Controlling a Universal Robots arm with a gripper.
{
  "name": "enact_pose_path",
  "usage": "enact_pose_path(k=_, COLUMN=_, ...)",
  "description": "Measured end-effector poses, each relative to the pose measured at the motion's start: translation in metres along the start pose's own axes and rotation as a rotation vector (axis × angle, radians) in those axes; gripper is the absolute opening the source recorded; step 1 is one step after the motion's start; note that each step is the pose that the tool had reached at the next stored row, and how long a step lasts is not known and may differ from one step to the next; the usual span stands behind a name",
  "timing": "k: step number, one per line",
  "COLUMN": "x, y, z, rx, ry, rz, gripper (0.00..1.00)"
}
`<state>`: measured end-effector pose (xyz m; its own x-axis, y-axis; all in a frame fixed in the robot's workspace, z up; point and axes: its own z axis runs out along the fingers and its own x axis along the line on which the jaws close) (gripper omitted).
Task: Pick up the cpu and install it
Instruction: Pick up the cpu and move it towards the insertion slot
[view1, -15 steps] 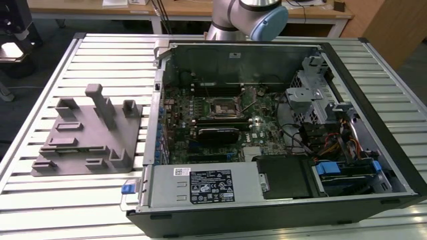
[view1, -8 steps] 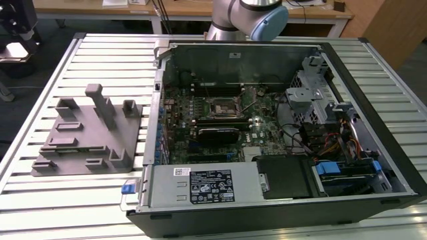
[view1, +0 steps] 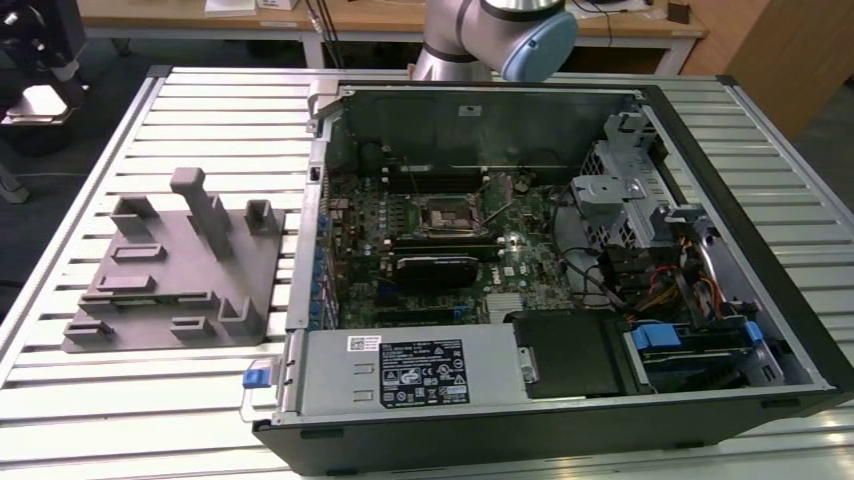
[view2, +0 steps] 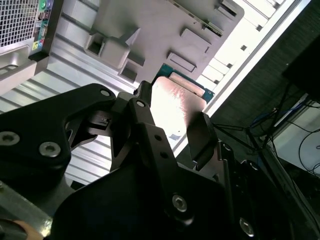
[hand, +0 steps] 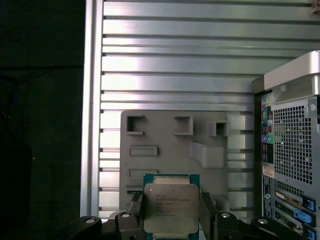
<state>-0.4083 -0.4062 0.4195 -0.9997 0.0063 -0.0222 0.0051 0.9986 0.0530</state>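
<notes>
Worktop (view1: 147, 400) is ribbed metal slats, alu by the look, brushed w/ a soft sheen, glaring white in spots. Fixture (view1: 174, 270) is grey plastic, dead matt, a bit grainy. The cpu (hand: 171, 210) has a pale silver metal lid, satin finish, catches glare, w/ a glossy-ish green board edge. Fingers (hand: 207, 215) are black, matt, smooth; screw heads (view2: 180, 202) on the links are shinier metal. PC case (view1: 467, 120) is dull grey sheet metal inside, matt black outside, w/ a perforated metal grille (hand: 292, 145). Arm (view1: 447, 55) is smooth silver-grey w/ a glossy blue cap (view1: 541, 45). Desk (view1: 374, 25) looks like pale wood.
</notes>
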Motion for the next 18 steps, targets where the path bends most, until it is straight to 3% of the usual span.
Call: enact_pose_path(k=18, x=-0.0277, y=0.0001, z=0.0006, rx=0.0, ry=0.0, rz=0.0, gripper=0.53)
